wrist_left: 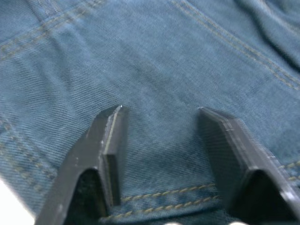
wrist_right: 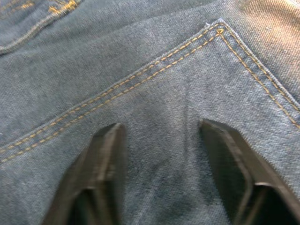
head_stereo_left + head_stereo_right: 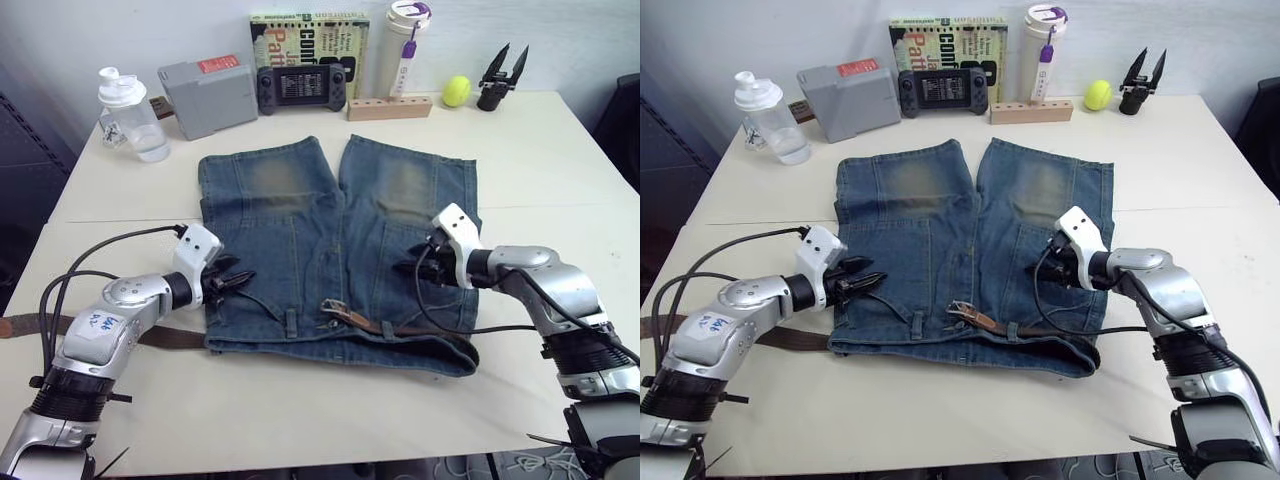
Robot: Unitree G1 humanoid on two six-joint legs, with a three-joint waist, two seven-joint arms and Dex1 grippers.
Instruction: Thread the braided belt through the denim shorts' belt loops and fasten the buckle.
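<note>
Left gripper (image 3: 236, 279) hovers at the denim shorts' (image 3: 300, 230) left edge, jaws partly open, empty. Braided belt (image 3: 165, 337) trails left across the table (image 3: 300, 420); its tip (image 3: 350, 317) has cleared only some loops and may slip back. Right gripper (image 3: 408, 267), jaws apart, holds nothing over a pocket.

bright even light, soft shadows, wrist views blurred

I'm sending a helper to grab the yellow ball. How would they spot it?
Start at the denim shorts spread mid-table, then look to the far edge by the wall. The ball sits there between a wooden block and a black two-pronged gripper. It is the lone round, bright yellow-green thing in that row.
</note>
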